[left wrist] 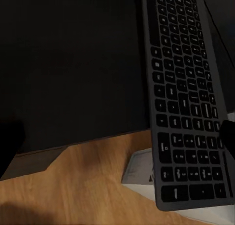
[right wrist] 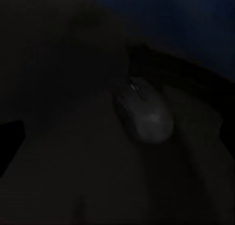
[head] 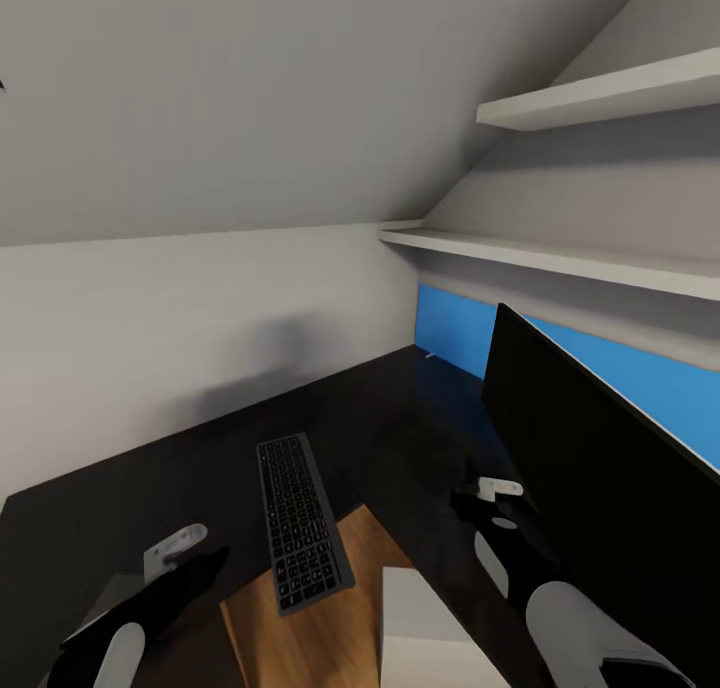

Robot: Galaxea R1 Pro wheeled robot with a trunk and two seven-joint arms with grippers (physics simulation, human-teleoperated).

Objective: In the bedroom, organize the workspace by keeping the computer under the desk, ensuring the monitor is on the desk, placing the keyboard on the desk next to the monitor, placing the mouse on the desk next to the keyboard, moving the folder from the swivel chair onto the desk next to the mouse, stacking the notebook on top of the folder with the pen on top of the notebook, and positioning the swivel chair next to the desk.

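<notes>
Black desk (head: 150, 468), keyboard (head: 300, 523), sloped grey ceiling (head: 250, 88)

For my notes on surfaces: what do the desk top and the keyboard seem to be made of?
Desk: probably lacquered or laminated board, glossy black, since it faintly mirrors the wall. Keyboard: seemingly matte dark plastic keys in a thin silver-grey frame, metal or painted plastic; the render leaves it open.
</notes>
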